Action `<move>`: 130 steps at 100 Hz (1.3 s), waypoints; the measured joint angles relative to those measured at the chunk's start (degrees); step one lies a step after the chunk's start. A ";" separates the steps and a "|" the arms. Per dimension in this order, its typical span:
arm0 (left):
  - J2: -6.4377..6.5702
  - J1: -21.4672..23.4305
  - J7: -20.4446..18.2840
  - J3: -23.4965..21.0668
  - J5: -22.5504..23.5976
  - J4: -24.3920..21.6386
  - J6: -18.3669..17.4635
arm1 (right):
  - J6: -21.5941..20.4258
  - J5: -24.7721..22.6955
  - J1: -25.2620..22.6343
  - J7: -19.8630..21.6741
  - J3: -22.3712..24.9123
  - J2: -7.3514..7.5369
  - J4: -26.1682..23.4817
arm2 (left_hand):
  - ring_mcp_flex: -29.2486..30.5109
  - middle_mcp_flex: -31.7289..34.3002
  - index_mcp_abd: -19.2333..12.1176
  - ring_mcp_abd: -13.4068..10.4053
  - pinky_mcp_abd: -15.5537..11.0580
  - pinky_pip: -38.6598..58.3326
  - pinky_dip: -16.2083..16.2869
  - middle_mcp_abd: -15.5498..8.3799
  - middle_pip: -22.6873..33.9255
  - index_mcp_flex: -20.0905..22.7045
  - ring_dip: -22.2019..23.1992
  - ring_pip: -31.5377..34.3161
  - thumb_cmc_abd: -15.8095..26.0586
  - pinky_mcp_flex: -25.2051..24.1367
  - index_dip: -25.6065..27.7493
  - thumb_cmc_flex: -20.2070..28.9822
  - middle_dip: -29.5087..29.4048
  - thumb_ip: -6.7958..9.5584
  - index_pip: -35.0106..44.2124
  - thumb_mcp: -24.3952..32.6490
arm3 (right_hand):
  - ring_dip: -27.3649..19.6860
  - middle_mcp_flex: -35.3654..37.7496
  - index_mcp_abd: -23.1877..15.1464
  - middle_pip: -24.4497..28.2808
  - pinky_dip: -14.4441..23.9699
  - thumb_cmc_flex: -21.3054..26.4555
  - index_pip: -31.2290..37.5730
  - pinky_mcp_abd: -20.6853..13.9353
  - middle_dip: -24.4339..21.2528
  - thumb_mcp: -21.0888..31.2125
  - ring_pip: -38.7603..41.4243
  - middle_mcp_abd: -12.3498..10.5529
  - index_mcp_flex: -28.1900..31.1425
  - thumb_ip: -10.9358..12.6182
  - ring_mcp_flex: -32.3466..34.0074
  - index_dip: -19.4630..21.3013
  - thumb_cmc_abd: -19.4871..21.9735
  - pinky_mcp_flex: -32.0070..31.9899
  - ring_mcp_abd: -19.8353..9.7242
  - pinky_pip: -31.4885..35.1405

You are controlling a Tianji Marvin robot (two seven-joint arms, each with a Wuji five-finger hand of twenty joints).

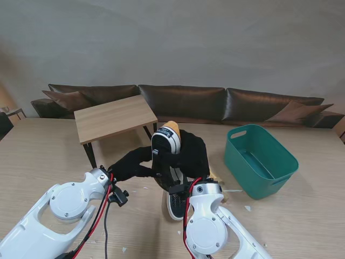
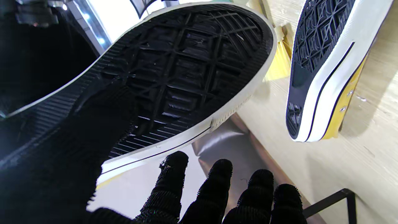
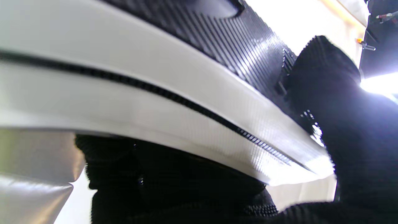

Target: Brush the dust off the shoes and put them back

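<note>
Gripping a yellow canvas sneaker with white rubber sidewall and black sole (image 1: 166, 141) above the wooden surface (image 1: 43, 162), black-gloved right hand (image 1: 191, 154) closed round it, black-gloved left hand (image 1: 131, 163) spread beside its sole, second matching sneaker (image 1: 177, 202) lying near me, teal plastic bin (image 1: 260, 159) well apart rightward.

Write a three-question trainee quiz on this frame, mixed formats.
1. True or false: both shoes lie on the table.
2. The raised shoe shows which face to the stand camera? A) the sole B) the laces C) the inside
3. Fill in: the green basket stands on the robot's ____ side.

Key:
1. False. The right hand holds one up, the left hand is beside it; the second shoe lies on the table.
2. A
3. right
</note>
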 measured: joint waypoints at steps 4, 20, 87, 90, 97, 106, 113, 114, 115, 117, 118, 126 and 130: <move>-0.11 -0.14 0.26 0.32 0.12 0.21 -0.81 | 0.01 0.21 0.01 -0.26 0.00 -0.10 0.05 | 0.01 0.02 0.00 0.02 0.00 0.00 0.01 0.01 0.00 0.50 0.02 0.00 0.00 0.00 0.49 0.00 0.01 0.00 0.00 0.00 | 0.48 0.08 0.00 0.07 0.19 0.06 0.04 0.06 0.12 0.00 0.34 0.05 0.00 0.00 0.00 0.01 0.00 0.13 0.06 0.00; -0.74 -0.08 2.15 1.33 -5.34 1.17 -1.84 | 0.01 0.53 0.34 -1.04 0.07 -0.39 0.05 | 0.11 1.81 0.02 0.09 0.00 -0.01 0.57 0.07 0.25 4.42 0.13 0.01 0.00 0.00 4.18 1.91 0.37 0.00 2.97 0.00 | 0.98 0.11 -0.07 0.12 1.12 0.41 0.19 0.16 0.65 0.00 0.82 0.12 0.00 0.00 -0.03 0.04 0.00 0.21 0.17 0.00; -2.16 -1.36 2.84 3.68 -12.07 2.13 -0.87 | 2.15 3.77 2.02 -3.07 -0.79 -2.04 1.43 | 19.61 21.43 5.63 3.91 7.79 13.60 20.22 0.41 8.92 12.83 16.15 17.92 1.38 15.62 33.12 11.07 14.80 -0.57 20.95 -16.98 | 1.06 0.24 -0.07 0.11 1.14 0.57 0.31 0.72 0.57 0.00 1.35 0.35 -0.03 0.00 -0.05 0.81 0.00 0.39 0.45 0.00; -2.26 -1.41 3.09 3.73 -12.07 2.14 -0.77 | 2.27 4.00 2.03 -3.12 -0.75 -2.08 1.53 | 24.10 25.10 6.49 4.52 8.26 20.28 23.72 -0.05 11.05 12.87 19.05 23.01 1.39 17.98 33.77 14.05 18.00 -0.71 24.25 -21.25 | 1.06 0.24 -0.07 0.11 1.14 0.57 0.31 0.72 0.57 0.00 1.29 0.35 -0.04 0.00 -0.05 0.81 0.00 0.39 0.46 0.00; -2.47 -1.42 4.34 3.95 -11.04 2.14 -0.71 | 2.73 4.55 2.10 -3.22 -0.74 -2.24 1.82 | 30.00 31.45 7.34 3.98 9.18 40.04 23.03 -0.16 11.70 13.97 20.33 29.40 1.36 20.59 33.20 15.85 29.61 -0.91 29.44 -25.61 | 1.06 0.21 0.37 -0.14 1.14 0.57 0.32 0.73 0.41 0.00 0.50 0.33 -0.16 0.00 -0.06 0.82 0.00 0.39 0.46 -0.22; -2.86 -1.15 7.01 4.06 -9.10 2.04 -0.72 | 3.44 5.99 2.26 -3.30 -0.65 -2.58 2.17 | 38.35 37.51 8.09 3.77 10.90 56.12 14.48 0.11 11.11 16.60 20.07 32.65 -0.09 25.27 30.10 16.78 32.99 -1.01 33.83 -28.76 | 1.06 -0.73 2.47 -1.51 1.18 0.57 0.23 0.73 -1.24 -0.03 -2.63 0.33 -2.37 0.00 -0.68 0.84 1.28 -0.17 0.55 -2.78; -3.25 -0.60 9.41 4.00 -7.95 1.79 -0.73 | 4.02 7.25 2.34 -2.81 -0.54 -2.75 2.25 | 43.77 41.28 8.46 3.03 11.24 60.09 8.76 0.25 11.10 18.73 18.33 34.15 -1.81 30.49 28.47 16.78 32.05 -1.41 35.84 -29.26 | 0.06 -3.66 4.42 -3.08 1.20 0.49 -1.39 0.73 -2.81 -0.16 -5.88 1.19 -5.67 0.00 -0.90 0.73 3.06 -0.47 0.63 -5.85; -3.32 -0.50 9.78 3.98 -7.61 1.73 -0.73 | 4.11 7.40 2.35 -2.66 -0.52 -2.77 2.26 | 44.30 41.73 8.65 2.83 11.24 60.74 7.91 0.26 11.22 18.94 18.10 34.23 -1.89 31.24 28.35 16.78 31.98 -2.29 36.31 -29.26 | 0.00 -4.01 4.87 -3.27 1.21 0.48 -1.74 0.73 -3.19 -0.18 -6.50 1.28 -6.44 0.00 -0.92 0.71 3.54 -0.48 0.65 -6.34; -3.39 -0.41 10.09 3.95 -7.28 1.67 -0.73 | 4.19 7.53 2.36 -2.50 -0.50 -2.78 2.27 | 45.50 42.16 8.79 2.80 11.24 61.15 7.16 0.28 11.27 19.25 17.86 34.33 -2.17 32.02 28.15 16.78 31.47 -2.29 36.34 -29.27 | -0.04 -4.77 5.16 -3.39 1.22 0.43 -2.04 0.73 -3.30 -0.18 -6.73 1.60 -6.96 0.00 -1.33 0.52 3.69 -0.52 0.72 -6.87; -3.51 -0.21 10.64 3.85 -6.60 1.55 -0.73 | 4.35 7.78 2.36 -2.14 -0.45 -2.79 2.28 | 46.92 42.95 9.05 2.64 11.24 61.62 6.16 0.34 11.40 19.51 17.50 34.39 -2.42 33.44 27.91 16.78 31.06 -2.55 36.85 -29.27 | -0.28 -6.26 5.71 -3.92 1.23 0.32 -3.11 0.73 -4.09 -0.19 -8.04 1.94 -8.31 0.00 -1.49 -0.10 4.56 -0.62 0.79 -7.90; -3.57 -0.12 10.86 3.80 -6.29 1.50 -0.73 | 4.44 7.89 2.36 -1.94 -0.42 -2.79 2.29 | 47.11 43.29 9.15 2.60 11.24 62.09 5.60 0.39 11.57 19.74 17.39 34.41 -2.46 34.10 27.79 16.78 30.67 -3.06 37.08 -29.27 | -0.46 -7.49 5.89 -4.31 1.23 -0.09 -4.11 0.73 -4.96 -0.19 -8.66 2.06 -9.00 0.00 -1.49 -0.11 5.21 -0.63 0.79 -8.46; -3.96 0.68 11.57 3.15 -5.06 1.09 -0.62 | 5.40 8.47 2.35 -0.04 -0.17 -2.76 2.39 | 50.14 45.15 10.81 2.48 11.26 65.01 3.20 0.76 12.43 20.82 17.29 36.22 -2.51 38.97 27.13 16.78 29.36 -4.68 37.82 -29.28 | -2.08 -15.35 7.38 -6.65 0.78 -3.49 -16.13 0.62 -9.69 0.01 -14.91 2.85 -13.91 5.24 -2.42 1.49 10.34 -1.40 1.23 -12.03; -4.11 1.05 11.71 2.83 -5.03 0.89 -0.35 | 6.02 8.76 2.36 1.02 -0.14 -2.72 2.40 | 51.14 45.96 11.21 2.42 11.26 65.76 2.60 0.86 12.63 21.38 17.24 37.06 -2.51 40.64 26.86 16.78 29.12 -4.68 37.96 -29.28 | -3.79 -18.48 7.61 -6.77 0.63 -4.95 -19.69 0.58 -10.62 0.01 -17.53 2.89 -16.85 7.17 -3.21 2.88 12.91 -1.98 1.36 -12.86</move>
